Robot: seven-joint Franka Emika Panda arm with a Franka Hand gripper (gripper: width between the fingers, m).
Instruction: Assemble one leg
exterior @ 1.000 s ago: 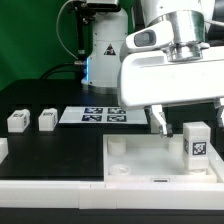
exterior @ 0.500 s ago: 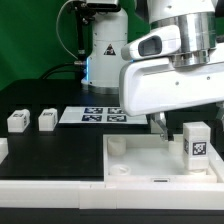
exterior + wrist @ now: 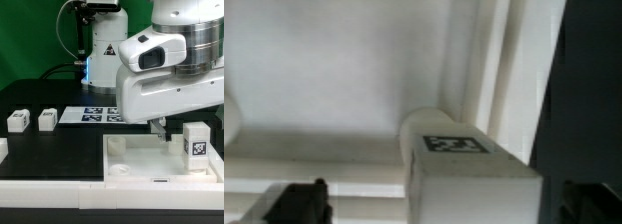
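A leg (image 3: 197,143), a stubby white block with a black-and-white tag, stands upright in the corner of the large white tray-like part (image 3: 135,158) at the exterior view's right. My gripper (image 3: 178,128) hangs low just over it; one dark finger (image 3: 158,125) shows beside the leg and the other is hidden. In the wrist view the leg (image 3: 473,165) stands between my two dark fingertips (image 3: 297,203), with a gap on each side. The gripper (image 3: 441,206) is open and holds nothing. Two more legs (image 3: 17,121) (image 3: 46,119) lie on the black table at the left.
The marker board (image 3: 98,115) lies on the table behind the tray-like part. The arm's white base (image 3: 100,45) stands at the back. Another white part (image 3: 3,150) shows at the left edge.
The gripper has turned in place over the standing leg. The leg and the other parts have not moved.
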